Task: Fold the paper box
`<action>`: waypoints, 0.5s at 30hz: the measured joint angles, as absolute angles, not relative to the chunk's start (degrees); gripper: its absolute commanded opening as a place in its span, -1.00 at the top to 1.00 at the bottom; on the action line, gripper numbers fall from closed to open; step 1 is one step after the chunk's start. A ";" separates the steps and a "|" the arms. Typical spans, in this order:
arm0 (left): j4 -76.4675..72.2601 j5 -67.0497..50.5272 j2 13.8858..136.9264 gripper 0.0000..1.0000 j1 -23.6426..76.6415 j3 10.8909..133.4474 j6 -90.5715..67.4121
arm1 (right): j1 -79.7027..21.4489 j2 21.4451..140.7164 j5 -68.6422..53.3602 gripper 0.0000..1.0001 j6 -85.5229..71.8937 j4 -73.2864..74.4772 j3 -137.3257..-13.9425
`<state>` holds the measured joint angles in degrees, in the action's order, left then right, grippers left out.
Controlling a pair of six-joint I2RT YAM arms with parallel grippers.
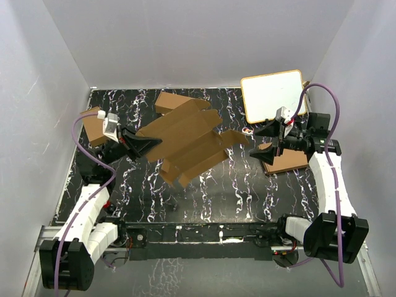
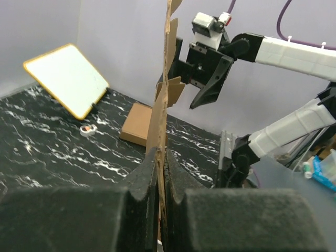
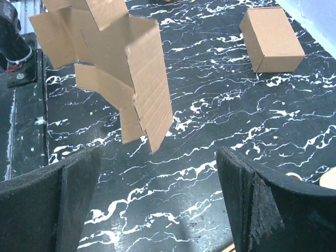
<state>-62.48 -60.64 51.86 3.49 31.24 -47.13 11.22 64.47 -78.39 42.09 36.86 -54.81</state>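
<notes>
Pinching paper box (image 1: 189, 142) edge: left end effector (image 1: 153, 146), above table (image 1: 241, 195).

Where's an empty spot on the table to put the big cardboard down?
The widest bare patch is the near middle of the table, between the arm bases and the paper box held up by the left gripper. The right side is crowded: whiteboard, brown pile, open right gripper. A carton sits at the back.
</notes>
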 measured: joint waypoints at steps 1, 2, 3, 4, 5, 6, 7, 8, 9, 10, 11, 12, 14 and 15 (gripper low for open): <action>-62.30 -60.42 51.72 1.00 3.49 30.33 -47.70 | 11.27 64.82 -78.39 -1.00 44.14 39.22 -55.96; -62.50 -59.96 51.64 1.00 3.49 29.26 -48.71 | 11.27 65.39 -78.39 -1.00 46.19 41.52 -57.25; -63.02 -59.20 51.57 1.00 3.49 27.99 -50.04 | 11.27 65.93 -78.39 -1.00 47.83 43.22 -58.19; -63.55 -58.26 51.59 1.00 3.49 26.79 -51.55 | 11.27 66.37 -78.41 -1.00 48.42 43.97 -58.43; -64.03 -57.34 51.64 1.00 3.49 25.87 -52.99 | 11.27 66.67 -78.39 -1.00 47.99 44.18 -58.17; -64.79 -55.70 51.77 1.00 3.49 24.73 -55.31 | 11.27 66.85 -78.59 -1.00 46.28 42.98 -57.25; -65.34 -54.39 51.81 1.00 3.49 24.10 -56.90 | 11.27 66.87 -78.61 -1.00 45.01 41.87 -56.18; -66.15 -52.36 51.83 1.00 3.49 23.35 -59.16 | 11.27 66.41 -79.15 -1.00 39.99 36.86 -53.36; -66.59 -51.00 51.83 1.00 3.49 22.98 -60.69 | 11.27 65.65 -79.11 -0.99 34.57 31.20 -49.76; -67.09 -49.30 51.83 1.00 3.49 22.70 -62.33 | 11.27 64.64 -78.83 -0.98 28.93 25.41 -45.67; -67.20 -47.66 51.77 1.00 3.51 22.68 -63.75 | 11.27 63.59 -78.32 -0.98 23.81 20.36 -41.76; -66.98 -45.78 51.55 1.00 3.70 22.68 -64.93 | 11.27 62.72 -77.93 -0.98 19.49 16.45 -38.50; -65.34 -42.65 50.74 1.00 4.40 22.72 -65.91 | 11.27 61.95 -77.84 -0.97 13.89 11.97 -35.44; -64.20 -41.01 50.17 1.00 5.13 22.74 -66.04 | 11.25 61.84 -77.93 -0.97 11.64 9.87 -34.96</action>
<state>-64.20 -41.01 50.17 5.13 22.74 -66.04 11.25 61.84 -77.93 11.64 9.87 -34.96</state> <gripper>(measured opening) 0.012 0.991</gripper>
